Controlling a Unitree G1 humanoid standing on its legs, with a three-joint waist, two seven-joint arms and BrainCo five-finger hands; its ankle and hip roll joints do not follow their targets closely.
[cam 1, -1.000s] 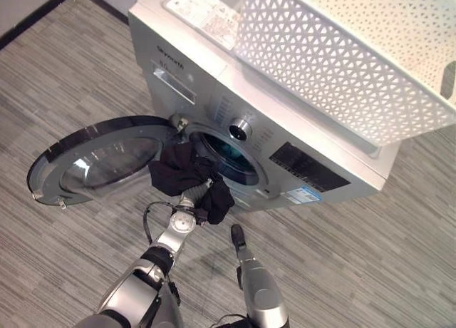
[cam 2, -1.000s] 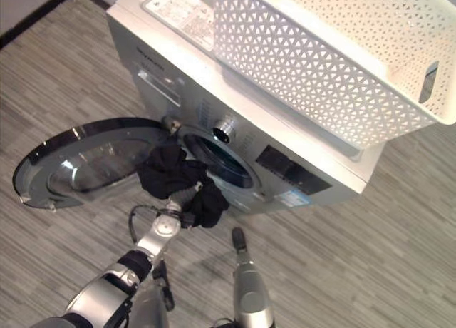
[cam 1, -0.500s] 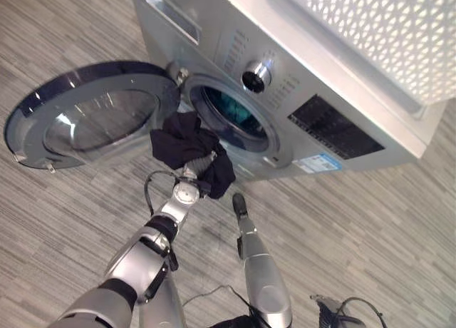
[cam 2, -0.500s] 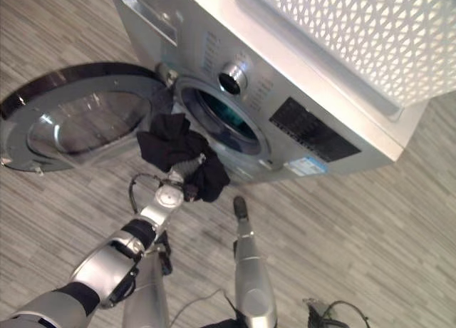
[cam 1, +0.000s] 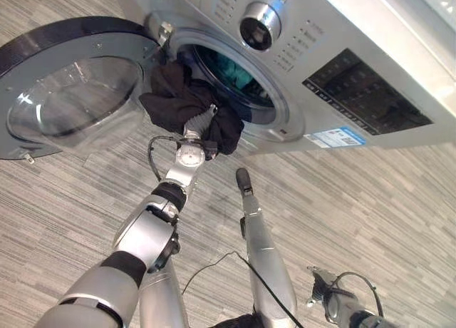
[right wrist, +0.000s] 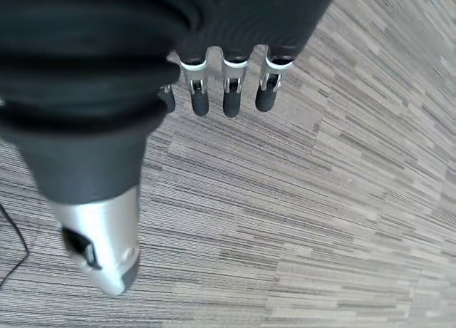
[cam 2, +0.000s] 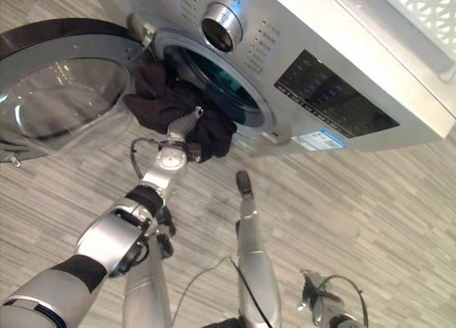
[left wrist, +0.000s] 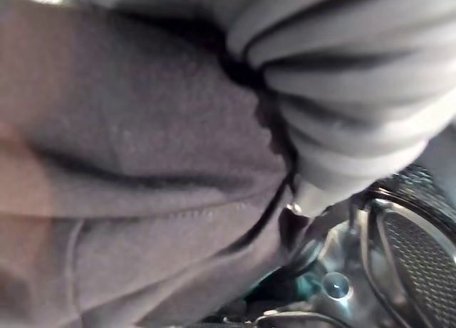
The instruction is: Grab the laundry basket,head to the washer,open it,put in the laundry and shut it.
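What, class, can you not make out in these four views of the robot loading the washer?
1. Left hand: its fingers are buried in the dark garment, so the grip is hidden in both eye views.
2. Washer drum contents: shadowed and part covered by the garment.
3. Laundry basket: cut off by the right eye view's top edge.
4. Left wrist view: the garment blocks and blurs it.

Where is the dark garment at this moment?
The dark garment is bunched on the left robot hand, at the lower rim of the washer opening, beside the open door.
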